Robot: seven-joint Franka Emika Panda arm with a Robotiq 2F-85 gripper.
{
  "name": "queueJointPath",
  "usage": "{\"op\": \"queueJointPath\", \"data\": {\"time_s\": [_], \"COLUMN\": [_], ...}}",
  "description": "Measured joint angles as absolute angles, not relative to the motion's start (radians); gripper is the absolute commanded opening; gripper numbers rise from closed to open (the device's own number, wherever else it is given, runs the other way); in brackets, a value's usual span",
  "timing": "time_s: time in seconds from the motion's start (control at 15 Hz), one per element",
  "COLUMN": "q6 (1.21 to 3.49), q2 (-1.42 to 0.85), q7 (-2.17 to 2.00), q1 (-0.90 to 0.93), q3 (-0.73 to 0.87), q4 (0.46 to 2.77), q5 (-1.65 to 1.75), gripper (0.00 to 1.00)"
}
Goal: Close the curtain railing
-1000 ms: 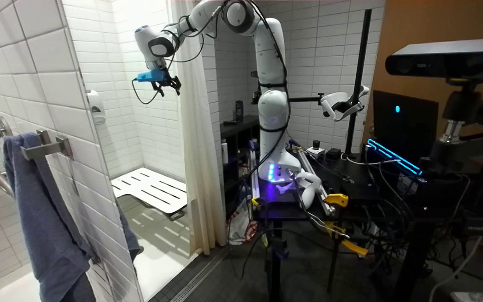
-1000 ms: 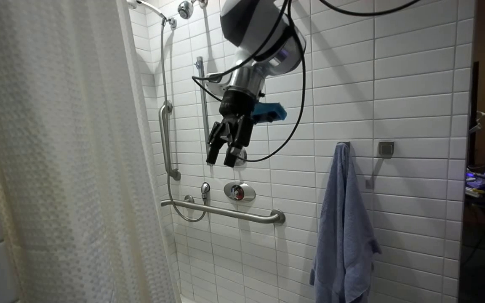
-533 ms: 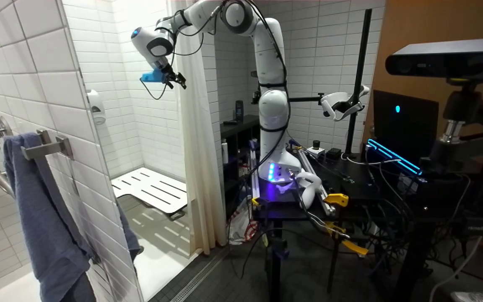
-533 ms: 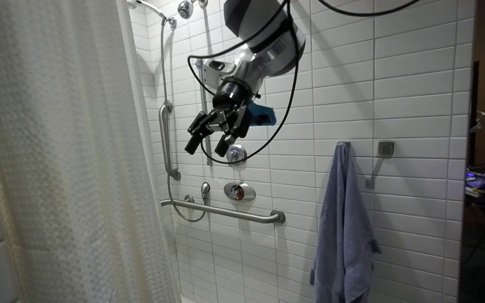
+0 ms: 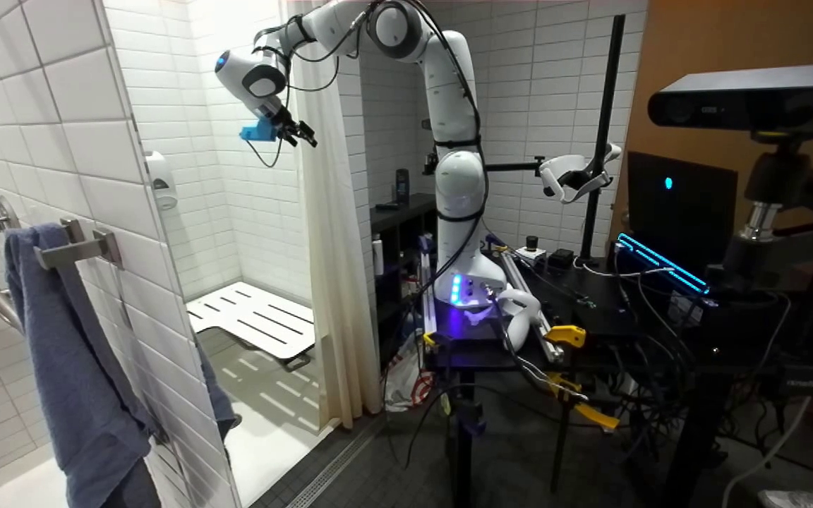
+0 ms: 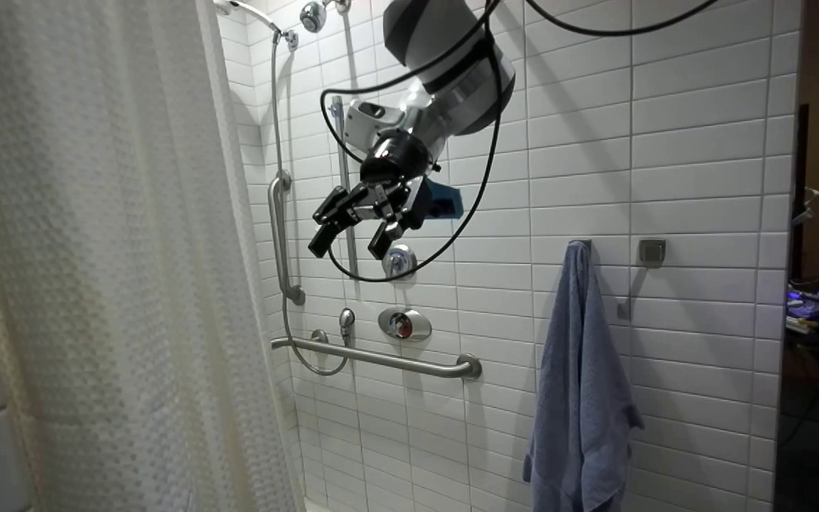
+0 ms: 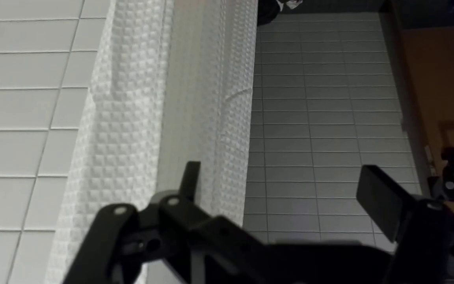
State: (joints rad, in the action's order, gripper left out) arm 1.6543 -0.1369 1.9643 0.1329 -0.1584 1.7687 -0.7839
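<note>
The curtain railing [image 5: 343,296] is a tall off-white curtain gathered in vertical folds beside the arm in an exterior view. It fills the left side of an exterior view [image 6: 111,249] and runs left of middle in the wrist view [image 7: 132,118]. Its rod is out of view. My gripper [image 5: 305,140] is open and empty, tilted down towards the curtain, high in the shower opening. It also shows open in an exterior view [image 6: 349,245], apart from the curtain there. In the wrist view my jaws [image 7: 282,173] are wide apart. The left finger overlaps the curtain; whether it touches is unclear.
A blue-grey towel [image 5: 75,353] hangs on the tiled partition. A white slatted bench [image 5: 265,310] is inside the shower. A grab bar [image 6: 409,361] and shower hose line the wall. A black cable [image 6: 491,178] loops below the gripper. The robot's table [image 5: 463,360] carries cables.
My gripper has swung from pointing nearly straight down to tilting towards the curtain, and its fingers have moved slightly closer to it. The curtain has not moved.
</note>
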Motion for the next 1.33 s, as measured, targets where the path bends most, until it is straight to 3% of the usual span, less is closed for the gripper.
{"op": "queueJointPath", "data": {"time_s": [0.8,1.33], "q6": [1.670,1.682], "q2": [-0.177,-0.443], "q7": [2.015,2.118], "q1": [0.132,0.172], "q3": [-0.160,-0.235], "q4": [1.735,1.426], "q5": [-0.786,-0.789], "gripper": [1.00,1.00]}}
